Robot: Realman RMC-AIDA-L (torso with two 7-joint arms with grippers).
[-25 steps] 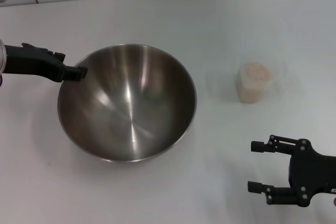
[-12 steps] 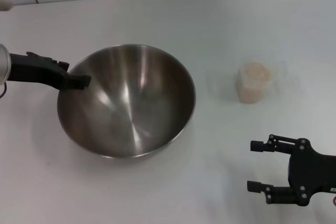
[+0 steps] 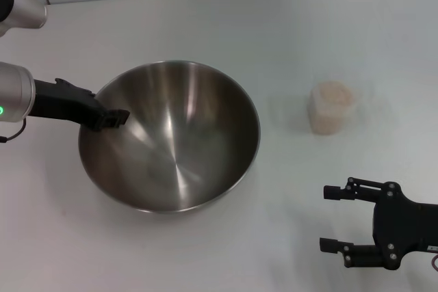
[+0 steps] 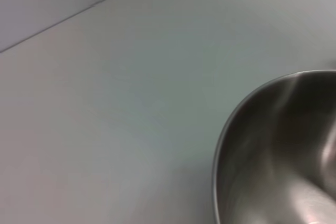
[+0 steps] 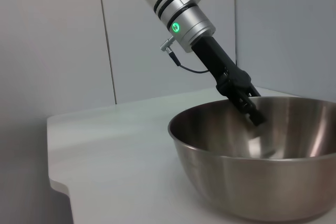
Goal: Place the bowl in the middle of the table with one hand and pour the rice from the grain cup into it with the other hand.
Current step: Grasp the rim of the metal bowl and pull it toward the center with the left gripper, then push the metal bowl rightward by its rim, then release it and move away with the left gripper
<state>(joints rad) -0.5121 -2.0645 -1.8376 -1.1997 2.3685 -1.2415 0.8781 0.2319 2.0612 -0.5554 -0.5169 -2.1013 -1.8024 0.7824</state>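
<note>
- The left claw (image 3: 113, 117) is closing on the rim of the bowl (image 3: 171, 138) at the bowl's left side, one finger inside the wall and one outside, as the right wrist view shows (image 5: 252, 111); its black arm runs off toward the robot's left.
- The bowl sits on the white surface (image 3: 205, 25), left of the middle, so my judgement is that the remaining placement is a short move toward the robot's right.
- The grain cup (image 3: 331, 107) stands upright and well apart from the bowl on its right, filled with rice (image 3: 332, 94).
- The right claw (image 3: 335, 218) hovers released, fingers spread, near the front edge on the right; the cup lies straight ahead of it, farther from the robot, and this arm is clearly the nearer one for pouring.
- Materials: the bowl is brushed stainless steel, round, deep and shiny, probably slippery under a rim pinch. The cup is small clear plastic with rounded squarish sides, hard to outline against the pale surface; the rice is a pale pinkish-beige mass of loose grains.
</note>
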